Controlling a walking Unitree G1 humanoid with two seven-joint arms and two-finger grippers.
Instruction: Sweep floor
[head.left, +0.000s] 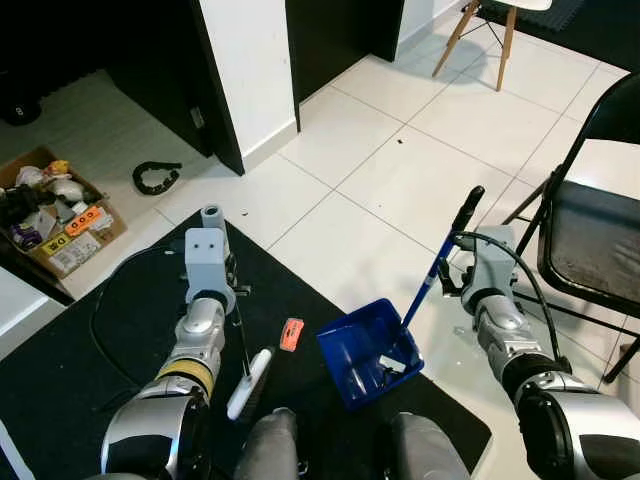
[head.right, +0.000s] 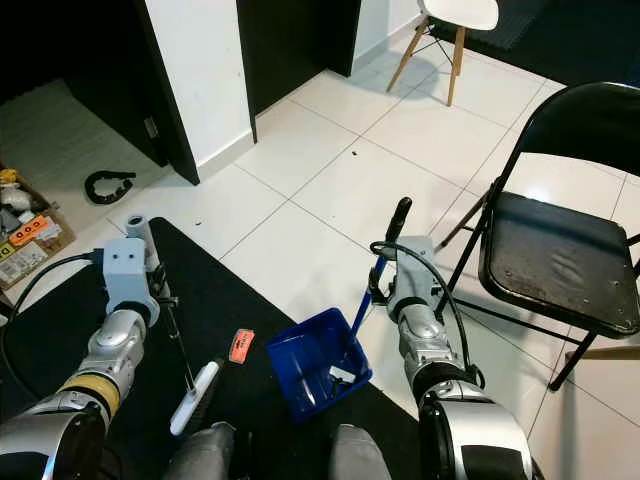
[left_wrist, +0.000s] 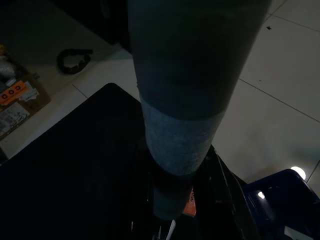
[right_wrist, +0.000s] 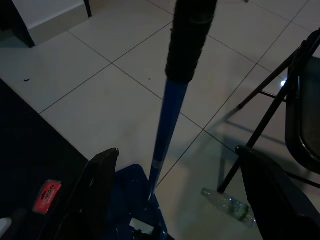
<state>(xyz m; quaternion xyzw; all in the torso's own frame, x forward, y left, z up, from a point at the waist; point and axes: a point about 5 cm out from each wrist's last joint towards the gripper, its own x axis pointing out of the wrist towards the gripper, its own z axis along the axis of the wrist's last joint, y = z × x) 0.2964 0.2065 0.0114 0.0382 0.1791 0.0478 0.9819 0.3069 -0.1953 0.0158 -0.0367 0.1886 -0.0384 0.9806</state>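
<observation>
1. Beneath the left end effector (head.left: 232, 292), on the black mat (head.left: 90, 350), lies the white-handled brush (head.left: 250, 381); its grey pole (left_wrist: 175, 110) runs between the fingers, though I cannot tell whether they clamp it.
2. Just right of the brush lies an orange wrapper (head.left: 291, 334).
3. Below the right end effector (head.left: 447, 279), open around the blue handle (head.left: 432, 270), sits the blue dustpan (head.left: 368, 352), straddling mat edge and white tile floor (head.left: 400, 180).
4. Right of that end effector stands a black folding chair (head.left: 595, 230).
</observation>
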